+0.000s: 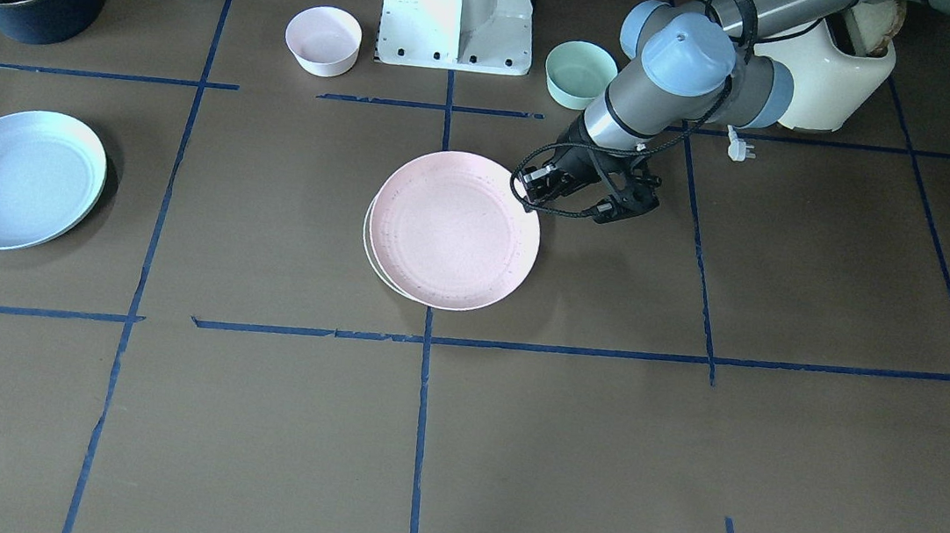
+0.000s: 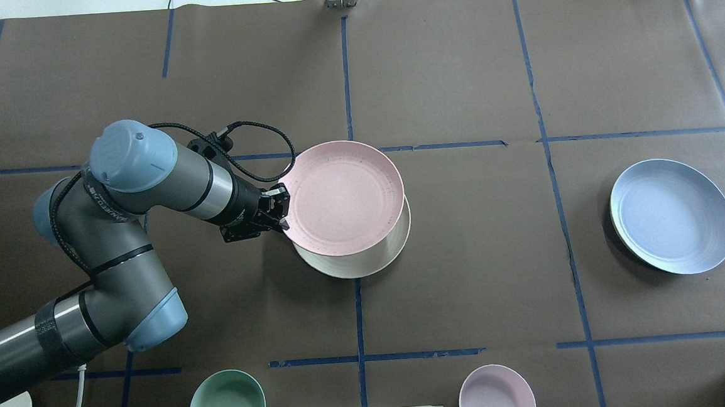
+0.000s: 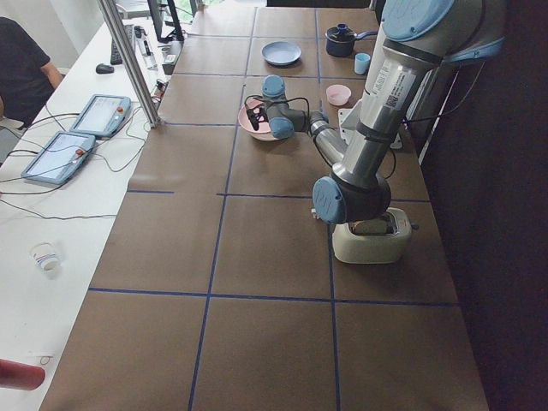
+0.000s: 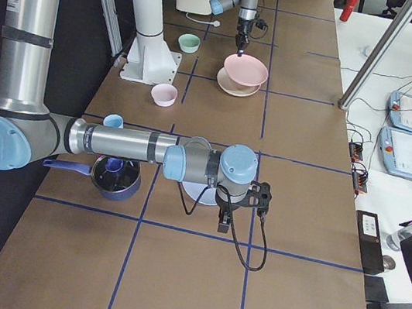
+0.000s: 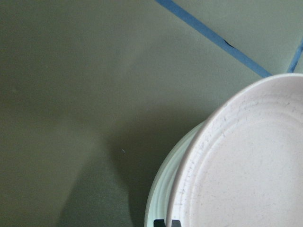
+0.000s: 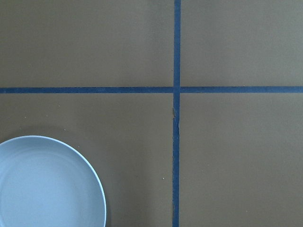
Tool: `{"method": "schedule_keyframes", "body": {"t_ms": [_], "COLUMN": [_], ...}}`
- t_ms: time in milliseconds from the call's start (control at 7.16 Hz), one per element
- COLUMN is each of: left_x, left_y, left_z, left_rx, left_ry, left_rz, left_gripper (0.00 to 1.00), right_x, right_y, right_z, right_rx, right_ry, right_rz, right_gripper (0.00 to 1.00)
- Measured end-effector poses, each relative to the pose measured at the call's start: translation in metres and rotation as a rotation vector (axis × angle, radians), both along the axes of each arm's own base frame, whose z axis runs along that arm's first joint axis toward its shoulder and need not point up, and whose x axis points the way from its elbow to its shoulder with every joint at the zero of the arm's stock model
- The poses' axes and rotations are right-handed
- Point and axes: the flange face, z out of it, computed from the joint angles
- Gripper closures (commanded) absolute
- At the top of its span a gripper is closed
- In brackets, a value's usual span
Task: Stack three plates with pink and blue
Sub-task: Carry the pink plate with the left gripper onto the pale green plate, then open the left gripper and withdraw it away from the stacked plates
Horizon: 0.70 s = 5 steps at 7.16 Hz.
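- My left gripper (image 2: 282, 212) pinches the pink plate (image 2: 343, 198) by its rim, over the cream plate (image 2: 354, 265), offset
- Blue plate (image 2: 675, 216) well apart, not yet stacked
- Right gripper (image 4: 224, 220): spread wide

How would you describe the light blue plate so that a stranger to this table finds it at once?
Start from the pair in the middle, the pink plate over the cream plate. Go far towards the robot's right side: the light blue plate lies there alone. It is wide and shallow, unlike the small deep pink bowl nearby.
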Motion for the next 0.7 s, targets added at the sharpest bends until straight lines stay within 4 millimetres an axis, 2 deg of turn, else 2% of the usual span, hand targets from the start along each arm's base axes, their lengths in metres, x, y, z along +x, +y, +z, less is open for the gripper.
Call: {"method": "schedule_keyframes", "body": {"t_ms": [140,279,699], "left_x": [0.005,0.01,0.013], "left_y": [0.005,0.01,0.016], "left_z": [0.0,0.0,-0.001], "left_rx": [0.0,-0.001,0.007], "left_ry": [0.0,-0.002,0.002], "left_rz": [0.01,0.02,0.033], "left_gripper": [0.73,0.01,0.0], "right_x": [0.0,-0.001,-0.001], "right_y": [0.0,-0.001,-0.003], "right_z": [-0.001,-0.002,-0.002], "right_rx": [0.001,0.003,0.003], "right_ry": [-0.005,-0.007,-0.009], "right_rz": [0.0,0.0,0.0], "right_gripper": [0.0,0.0,0.0]}}
